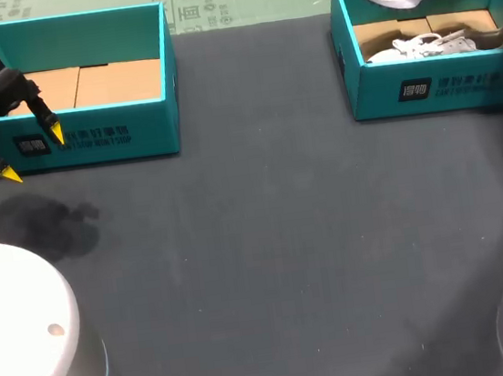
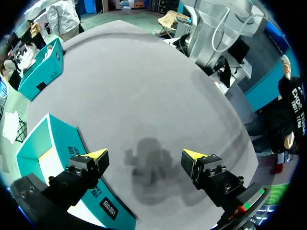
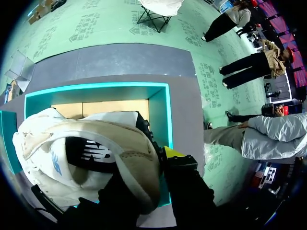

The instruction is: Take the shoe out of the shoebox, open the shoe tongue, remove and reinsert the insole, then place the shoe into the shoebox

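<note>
- Yellow-tipped right claw (image 3: 148, 177) pinches the white shoe (image 3: 81, 153) by its upper rim. One yellow tip (image 3: 170, 152) presses the outer side; the other is hidden by the shoe.
- That shoe hangs above the right shoebox (image 1: 423, 89), over its far wall and higher than the teal rim.
- Inside this box a second shoe (image 1: 422, 46) lies on the cardboard floor, close to the near wall.
- Little of the right arm shows in the head view, only at the far right corner.
- At the other side, the left claw (image 1: 33, 153) is spread wide and grips nothing. It hovers over the table (image 1: 267, 241), just before the near left corner of the left shoebox (image 1: 98, 138).
- In the left wrist view, that box's wall runs beside one finger, and dark table lies ahead.
- Its fingers point downward, one tip lower and nearer than the other; the left arm enters from the far left corner.
- Both boxes stand well apart near the far edge, with a broad stretch of table between them.
</note>
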`<control>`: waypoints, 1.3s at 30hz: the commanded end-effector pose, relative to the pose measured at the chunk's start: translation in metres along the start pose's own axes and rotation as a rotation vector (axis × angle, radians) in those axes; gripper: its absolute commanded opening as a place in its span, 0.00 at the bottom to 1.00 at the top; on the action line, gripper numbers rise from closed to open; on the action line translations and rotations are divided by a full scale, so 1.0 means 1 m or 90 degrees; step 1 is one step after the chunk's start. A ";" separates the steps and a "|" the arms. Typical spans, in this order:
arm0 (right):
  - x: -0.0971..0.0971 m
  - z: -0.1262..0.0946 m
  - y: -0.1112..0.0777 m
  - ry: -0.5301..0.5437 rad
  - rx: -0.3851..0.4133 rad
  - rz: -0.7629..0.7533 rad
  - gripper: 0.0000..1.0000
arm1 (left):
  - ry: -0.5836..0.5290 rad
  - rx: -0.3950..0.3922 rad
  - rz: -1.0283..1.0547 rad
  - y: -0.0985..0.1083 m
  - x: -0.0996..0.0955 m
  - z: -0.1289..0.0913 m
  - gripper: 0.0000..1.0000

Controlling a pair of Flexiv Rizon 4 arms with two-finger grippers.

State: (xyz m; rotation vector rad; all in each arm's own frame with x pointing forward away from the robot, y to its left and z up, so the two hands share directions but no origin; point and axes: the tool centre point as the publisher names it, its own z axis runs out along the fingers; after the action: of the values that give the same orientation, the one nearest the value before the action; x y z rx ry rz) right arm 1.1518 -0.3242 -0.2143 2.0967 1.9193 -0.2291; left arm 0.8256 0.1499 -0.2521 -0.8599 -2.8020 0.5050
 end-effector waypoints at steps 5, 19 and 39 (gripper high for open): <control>0.001 0.006 -0.003 -0.001 -0.026 0.000 0.00 | 0.000 -0.002 0.000 0.000 0.001 0.000 1.00; 0.014 0.040 -0.005 -0.040 -0.053 0.027 0.00 | 0.000 -0.002 0.000 0.000 0.001 0.000 1.00; 0.014 0.075 -0.012 -0.034 -0.066 0.087 0.00 | 0.000 -0.002 0.000 0.000 0.001 0.000 1.00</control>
State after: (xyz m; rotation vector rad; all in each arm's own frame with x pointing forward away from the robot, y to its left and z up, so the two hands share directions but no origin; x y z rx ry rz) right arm 1.1440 -0.3319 -0.2876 2.1126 1.7126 -0.1572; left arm 0.8255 0.1499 -0.2521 -0.8599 -2.8020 0.5049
